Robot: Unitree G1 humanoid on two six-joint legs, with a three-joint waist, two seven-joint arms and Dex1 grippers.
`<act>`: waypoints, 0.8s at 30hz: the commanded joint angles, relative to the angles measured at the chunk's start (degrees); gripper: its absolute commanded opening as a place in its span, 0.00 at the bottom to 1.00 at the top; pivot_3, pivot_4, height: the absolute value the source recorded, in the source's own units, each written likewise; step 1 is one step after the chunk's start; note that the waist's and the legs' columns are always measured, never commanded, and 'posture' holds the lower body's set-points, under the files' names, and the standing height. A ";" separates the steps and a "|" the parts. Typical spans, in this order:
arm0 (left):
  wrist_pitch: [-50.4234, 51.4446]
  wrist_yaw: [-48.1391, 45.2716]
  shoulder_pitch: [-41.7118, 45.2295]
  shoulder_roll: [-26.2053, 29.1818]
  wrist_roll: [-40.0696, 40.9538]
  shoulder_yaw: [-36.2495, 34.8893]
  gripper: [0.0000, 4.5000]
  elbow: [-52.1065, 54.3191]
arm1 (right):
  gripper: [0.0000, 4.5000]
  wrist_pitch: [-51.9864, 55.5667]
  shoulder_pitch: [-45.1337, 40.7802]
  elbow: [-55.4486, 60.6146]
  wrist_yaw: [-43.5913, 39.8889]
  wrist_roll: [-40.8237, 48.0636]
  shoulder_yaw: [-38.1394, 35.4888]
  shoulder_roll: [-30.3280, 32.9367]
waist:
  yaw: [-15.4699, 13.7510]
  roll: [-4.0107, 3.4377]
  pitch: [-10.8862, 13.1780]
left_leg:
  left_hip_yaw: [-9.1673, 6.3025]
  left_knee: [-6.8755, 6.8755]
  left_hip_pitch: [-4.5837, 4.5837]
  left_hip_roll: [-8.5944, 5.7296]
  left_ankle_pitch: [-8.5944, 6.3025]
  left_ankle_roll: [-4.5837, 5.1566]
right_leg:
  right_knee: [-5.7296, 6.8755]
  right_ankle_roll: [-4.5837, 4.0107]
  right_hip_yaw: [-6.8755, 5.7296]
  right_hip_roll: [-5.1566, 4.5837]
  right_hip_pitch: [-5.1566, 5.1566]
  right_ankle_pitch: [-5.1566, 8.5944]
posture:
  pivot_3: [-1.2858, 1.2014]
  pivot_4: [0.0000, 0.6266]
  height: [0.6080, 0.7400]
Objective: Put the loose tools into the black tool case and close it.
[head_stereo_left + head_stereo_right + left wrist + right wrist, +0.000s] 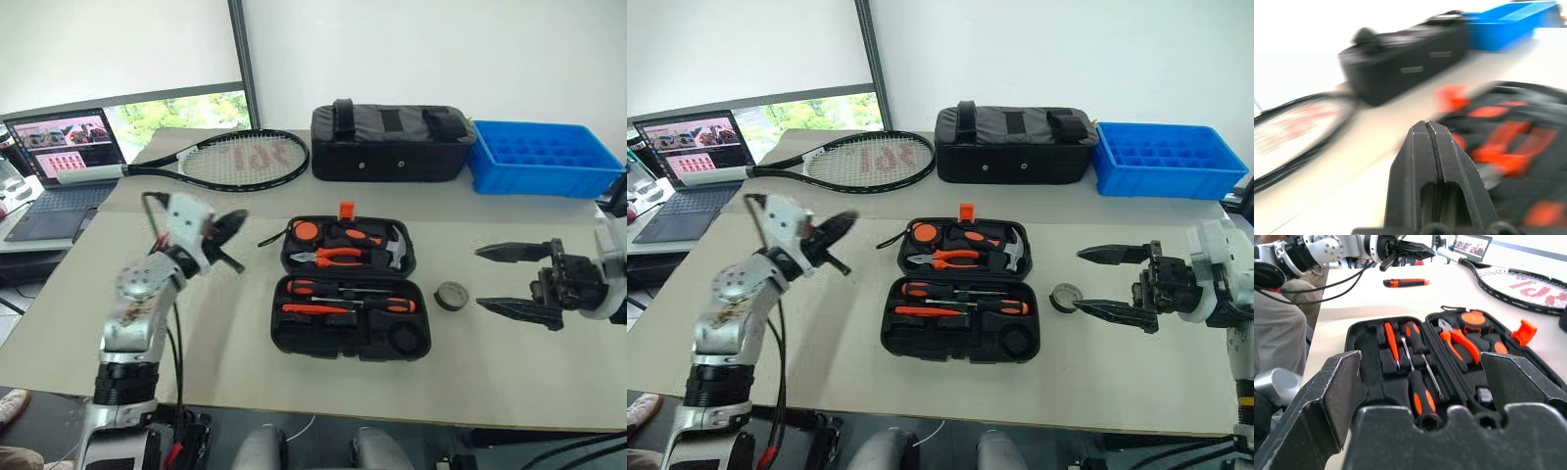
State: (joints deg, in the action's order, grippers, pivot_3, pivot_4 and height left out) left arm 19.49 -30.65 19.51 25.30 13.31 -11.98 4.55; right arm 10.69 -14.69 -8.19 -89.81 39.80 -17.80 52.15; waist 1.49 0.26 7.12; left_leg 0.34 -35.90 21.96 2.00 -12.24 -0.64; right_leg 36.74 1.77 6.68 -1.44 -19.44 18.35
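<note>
The case (351, 315) lies open, both halves flat, in the middle of the bench (235, 352). Its near half holds two screwdrivers (345, 289) and a thin orange one; the far half holds pliers, a hammer and a tape measure. One round slot in the near half looks empty.

Two tools remain loose: the tape roll (452, 295), just beside the case on its right, and the knife (1405, 282), on the bench beyond the case's left side in the right wrist view.

The right pincer (509, 279) hangs wide open and empty, near the roll and pointing toward it. The left pincer (1431, 128) is pressed shut on nothing, raised left of the case.

So most of the packing looks done; the roll, the knife and closing the lid are left.
</note>
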 commanded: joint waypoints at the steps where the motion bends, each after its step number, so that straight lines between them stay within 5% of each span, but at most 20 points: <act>1: 4.20 6.97 -2.06 2.18 -1.76 -5.21 0.13 0.62 | 1.00 0.87 -2.37 -0.16 -2.40 1.37 0.35 -0.41 | -0.07 0.04 0.03 | -0.08 0.00 0.00 0.00 0.00 0.00 | 0.01 0.00 -0.02 0.00 0.00 0.00 | 0.52 0.24 0.75; 13: 3.96 8.84 0.54 11.25 -5.05 -7.01 0.99 -17.16 | 1.00 -0.65 -5.15 -2.81 -2.69 1.12 3.14 0.25 | -0.69 0.07 0.04 | -0.15 0.12 0.01 -0.01 0.00 -0.01 | -0.03 -0.04 -0.31 -0.12 -0.03 -0.01 | 0.52 0.24 0.75; 24: -0.84 0.42 8.20 14.02 -5.19 -3.50 0.99 -41.87 | 1.00 -1.33 -4.74 -2.46 -2.69 1.38 3.16 0.24 | -0.53 0.06 0.03 | -0.11 0.13 0.10 0.00 0.00 -0.01 | 0.03 -0.05 -0.58 -0.15 -0.20 -0.02 | 0.52 0.24 0.75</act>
State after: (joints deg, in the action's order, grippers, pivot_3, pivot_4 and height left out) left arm 20.22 -28.35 26.37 38.04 8.36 -16.12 -35.01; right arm 10.48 -18.80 -11.80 -89.85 39.66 -13.89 51.39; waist 0.96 0.32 7.16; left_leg 0.23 -35.77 22.10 2.00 -12.24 -0.66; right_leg 36.81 1.72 6.08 -1.59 -19.70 18.33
